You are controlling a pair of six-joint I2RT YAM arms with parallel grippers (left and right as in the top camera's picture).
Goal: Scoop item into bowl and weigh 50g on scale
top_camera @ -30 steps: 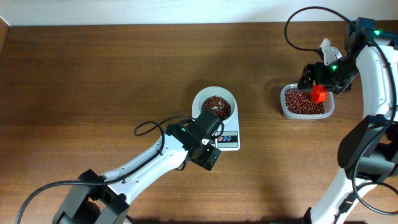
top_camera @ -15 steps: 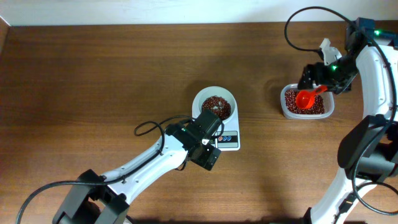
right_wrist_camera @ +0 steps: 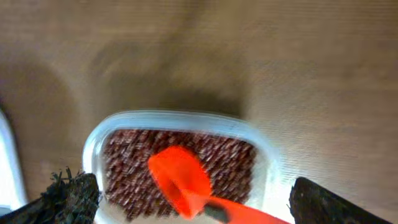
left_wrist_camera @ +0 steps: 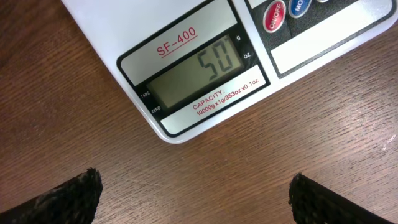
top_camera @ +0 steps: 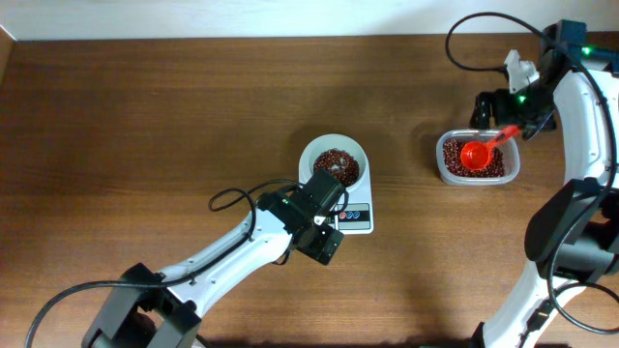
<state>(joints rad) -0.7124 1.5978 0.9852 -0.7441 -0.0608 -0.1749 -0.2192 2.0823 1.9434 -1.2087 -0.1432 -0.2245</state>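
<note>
On the scale (left_wrist_camera: 124, 25), the bowl (top_camera: 311, 153) of beans (top_camera: 336, 166) reads 50 g. The scoop (top_camera: 474, 155) lies in the tub (top_camera: 438, 159). The left fingers (left_wrist_camera: 68, 199) and right fingers (right_wrist_camera: 68, 199) are spread and empty. The task looks done.

Left gripper (left_wrist_camera: 198, 198), right gripper (right_wrist_camera: 198, 200): fingers (left_wrist_camera: 69, 200) apart.

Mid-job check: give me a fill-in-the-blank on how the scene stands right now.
The display of the scale reads ___ grams.
The white bowl on the scale holds ___.
The red scoop lies inside the clear ___.
The left gripper and right gripper both have their jaws ___.
Missing words: 50; beans; tub; open.
</note>
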